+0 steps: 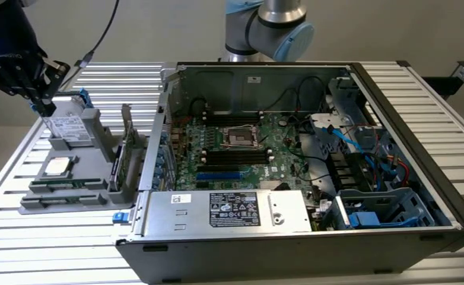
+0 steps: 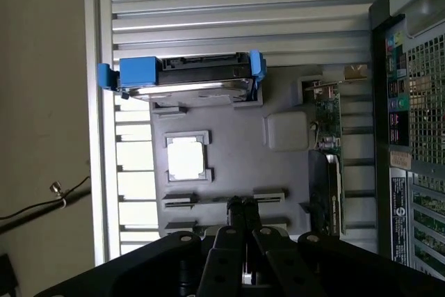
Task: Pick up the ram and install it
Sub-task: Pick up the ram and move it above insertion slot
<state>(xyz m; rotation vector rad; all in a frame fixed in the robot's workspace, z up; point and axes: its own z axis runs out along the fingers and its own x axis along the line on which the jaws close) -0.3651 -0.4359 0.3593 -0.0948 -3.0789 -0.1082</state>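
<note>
My gripper (image 1: 44, 108) hangs at the exterior view's far left, above the back end of a grey parts fixture (image 1: 97, 127). Its two black fingers (image 2: 233, 208) are pressed together with nothing between them. A thin green strip that looks like the ram (image 1: 60, 185) lies in the fixture's near slots, well in front of and below the gripper. In the wrist view the fingertips hover over the fixture (image 2: 236, 133) between its slotted holders (image 2: 179, 199). The open computer case (image 1: 422, 119) shows the motherboard's black memory slots (image 1: 236, 155).
On the fixture sit a hard drive in a blue caddy (image 2: 184, 78), a square silver processor (image 2: 186, 158) and a green expansion card standing on edge (image 1: 125, 148). The power supply (image 1: 228, 209) is at the case front, cables and drive bays (image 1: 374, 172) at its right. A slatted metal table (image 1: 2, 228) lies underneath.
</note>
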